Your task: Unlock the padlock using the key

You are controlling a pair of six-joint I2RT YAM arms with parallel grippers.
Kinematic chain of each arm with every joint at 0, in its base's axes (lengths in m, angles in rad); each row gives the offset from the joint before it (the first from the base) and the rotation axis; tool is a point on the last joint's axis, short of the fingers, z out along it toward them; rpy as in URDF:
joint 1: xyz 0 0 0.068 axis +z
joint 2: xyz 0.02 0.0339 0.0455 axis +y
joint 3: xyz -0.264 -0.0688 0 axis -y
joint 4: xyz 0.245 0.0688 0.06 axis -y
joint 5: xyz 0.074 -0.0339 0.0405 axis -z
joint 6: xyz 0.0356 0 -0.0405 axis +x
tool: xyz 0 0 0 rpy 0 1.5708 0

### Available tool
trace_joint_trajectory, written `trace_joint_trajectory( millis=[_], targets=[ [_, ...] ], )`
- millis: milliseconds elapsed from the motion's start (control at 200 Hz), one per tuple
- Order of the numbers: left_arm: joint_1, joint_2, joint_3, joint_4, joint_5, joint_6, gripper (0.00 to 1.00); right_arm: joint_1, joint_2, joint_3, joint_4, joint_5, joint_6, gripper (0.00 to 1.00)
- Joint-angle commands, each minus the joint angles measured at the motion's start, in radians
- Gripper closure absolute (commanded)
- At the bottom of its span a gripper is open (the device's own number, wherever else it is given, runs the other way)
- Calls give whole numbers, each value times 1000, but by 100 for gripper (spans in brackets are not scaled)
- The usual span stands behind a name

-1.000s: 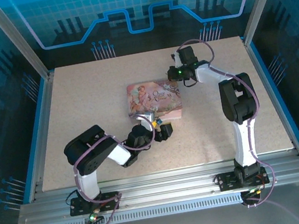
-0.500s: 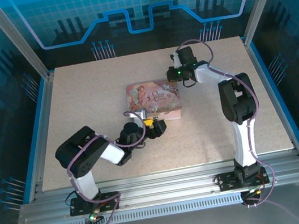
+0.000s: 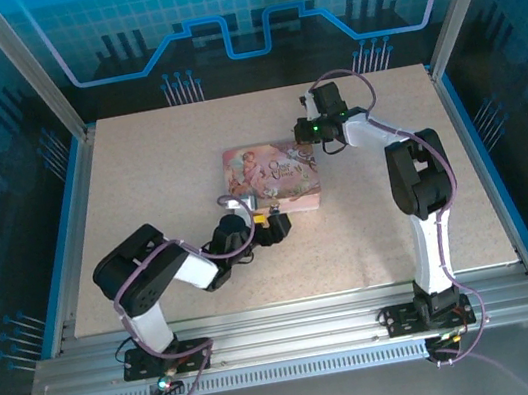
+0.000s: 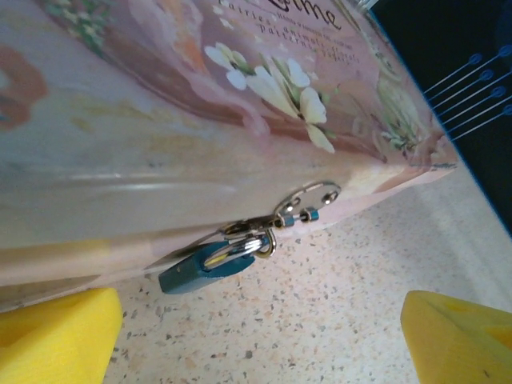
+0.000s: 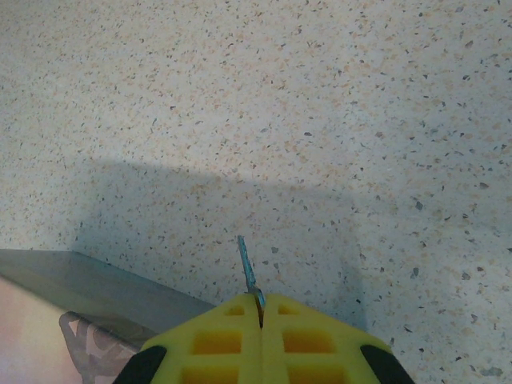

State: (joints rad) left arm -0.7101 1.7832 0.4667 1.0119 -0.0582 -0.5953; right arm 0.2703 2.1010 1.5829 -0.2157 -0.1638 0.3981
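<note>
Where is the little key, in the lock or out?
Out: the right gripper pinches the key above the table; the padlock hangs on the tin.

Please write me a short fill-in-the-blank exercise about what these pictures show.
1. The right gripper is shut on the thin ____.
2. The ____ hangs at the side of the pink tin.
3. The left gripper faces the tin with its jaws ____.
Missing words: key; padlock; open.
</note>
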Motion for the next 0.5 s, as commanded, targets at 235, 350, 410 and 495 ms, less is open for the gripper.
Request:
trace_joint_trajectory(
  millis=[235,350,410,495],
  targets=[
    [-48,46,106,-51,-22,106,7,38,10,-31,-7,-13,-9,100],
    [-52,63,116,-20,33,100,12,41,14,-36,-7,-12,-11,100],
    [-51,65,115,-8,51,100,15,43,15,-39,-5,-11,-11,100],
    [-50,68,107,18,63,97,17,44,14,-44,-4,-11,-10,100]
  ],
)
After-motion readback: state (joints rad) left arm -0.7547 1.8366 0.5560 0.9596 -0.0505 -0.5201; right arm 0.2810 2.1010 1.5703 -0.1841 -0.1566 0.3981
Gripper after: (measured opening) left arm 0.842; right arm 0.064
